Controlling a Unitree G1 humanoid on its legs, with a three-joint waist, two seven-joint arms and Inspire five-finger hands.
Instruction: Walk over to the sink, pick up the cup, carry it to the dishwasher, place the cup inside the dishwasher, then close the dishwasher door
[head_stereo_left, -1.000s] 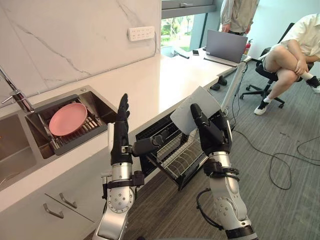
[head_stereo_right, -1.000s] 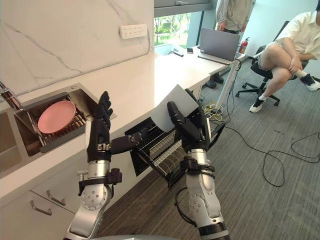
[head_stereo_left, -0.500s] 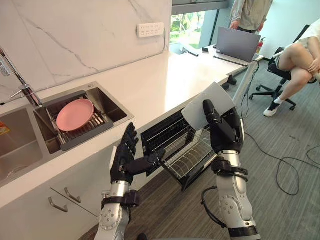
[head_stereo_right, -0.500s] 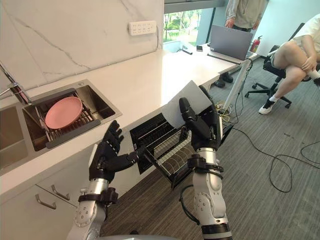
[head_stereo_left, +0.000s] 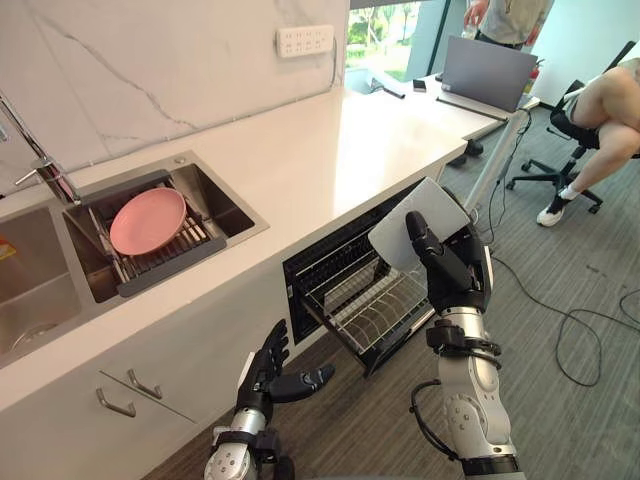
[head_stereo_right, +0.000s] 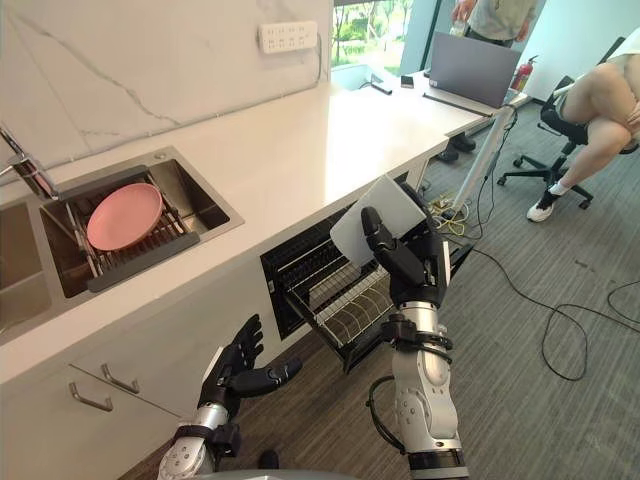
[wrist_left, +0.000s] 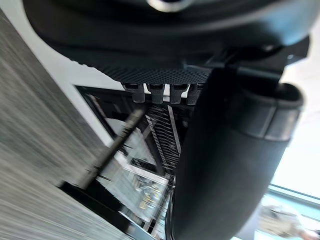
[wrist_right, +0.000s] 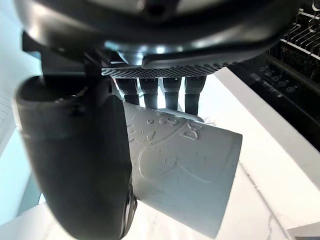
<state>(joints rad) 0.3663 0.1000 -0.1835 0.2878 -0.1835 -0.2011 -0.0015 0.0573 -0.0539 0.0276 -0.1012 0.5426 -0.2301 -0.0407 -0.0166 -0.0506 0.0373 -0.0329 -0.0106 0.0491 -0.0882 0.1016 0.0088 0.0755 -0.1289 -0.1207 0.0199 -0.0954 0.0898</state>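
The right hand (head_stereo_left: 455, 272) was raised in front of the counter's (head_stereo_left: 330, 150) front edge, with its fingers and thumb curled round the white cup (head_stereo_left: 418, 212). In the right wrist view the thumb lay along one side of the cup (wrist_right: 186, 167) and the fingers (wrist_right: 165, 86) hooked over its far side. The cup was tilted and hung in the air above the outer end of the wire rack (head_stereo_left: 365, 305), touching nothing but the hand.

The dishwasher (head_stereo_left: 325, 262) stood open beneath the counter's front edge. Its rack was drawn well out over the grey carpet (head_stereo_left: 560, 410), and its outer corner lay just below the right wrist. Open floor lay to the right of the rack, out towards a seated person (head_stereo_left: 612, 92) on an office chair (head_stereo_left: 555, 165), well apart from the arm.

The left hand (head_stereo_left: 268, 376) hung low before the cabinet front, below the counter's edge. Its fingers were spread and relaxed and its thumb pointed towards the rack; it held nothing and stood clear of the rack's near corner.

Towards the counter's left end the sink (head_stereo_left: 222, 200) held a pink plate (head_stereo_left: 147, 220) on a drain rack, with the faucet (head_stereo_left: 42, 165) at its back edge. A laptop (head_stereo_left: 490, 72) sat at the counter's far right corner.
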